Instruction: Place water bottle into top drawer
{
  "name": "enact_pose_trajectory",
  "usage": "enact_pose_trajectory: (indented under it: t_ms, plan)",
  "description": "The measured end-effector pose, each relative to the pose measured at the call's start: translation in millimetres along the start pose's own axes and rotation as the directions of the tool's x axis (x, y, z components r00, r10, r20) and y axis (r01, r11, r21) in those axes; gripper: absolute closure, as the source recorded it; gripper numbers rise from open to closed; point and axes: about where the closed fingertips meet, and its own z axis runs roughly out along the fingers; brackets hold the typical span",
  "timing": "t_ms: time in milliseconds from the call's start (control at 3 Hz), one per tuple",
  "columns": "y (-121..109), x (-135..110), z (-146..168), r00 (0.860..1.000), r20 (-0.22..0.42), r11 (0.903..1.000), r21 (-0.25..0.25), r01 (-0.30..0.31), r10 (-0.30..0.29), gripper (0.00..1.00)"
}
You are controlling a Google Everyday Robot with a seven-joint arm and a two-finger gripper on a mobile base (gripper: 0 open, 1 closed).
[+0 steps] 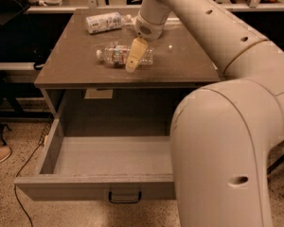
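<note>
Hovering gripper (pixel 133 61) overlaps water bottle (pixel 114 55) lying on tabletop (pixel 184 56); grip state unclear; top drawer (pixel 85 187) open.

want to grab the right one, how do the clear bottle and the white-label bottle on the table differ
The clear bottle is see-through with a narrow coloured band; the labelled bottle is wrapped in a white printed label. The clear bottle lies mid-table, the labelled bottle at the back left. The claw hangs over the clear bottle, away from the labelled bottle. Both lie on their sides on the table.
</note>
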Motion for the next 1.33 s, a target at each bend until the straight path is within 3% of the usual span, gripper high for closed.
enact_pose_trajectory:
  t_ms: [333,1000,1333]
  plan:
    - [7.7,-20.5,20.1,0.999,-0.006,0.9983,-0.041,0.041,-0.041,0.0]
    - [11.7,-23.9,33.4,0.999,0.006,0.9949,-0.088,0.049,-0.049,0.41]
    - [12.1,-15.2,8.0,0.997,0.064,0.9964,-0.076,0.036,-0.031,0.65]
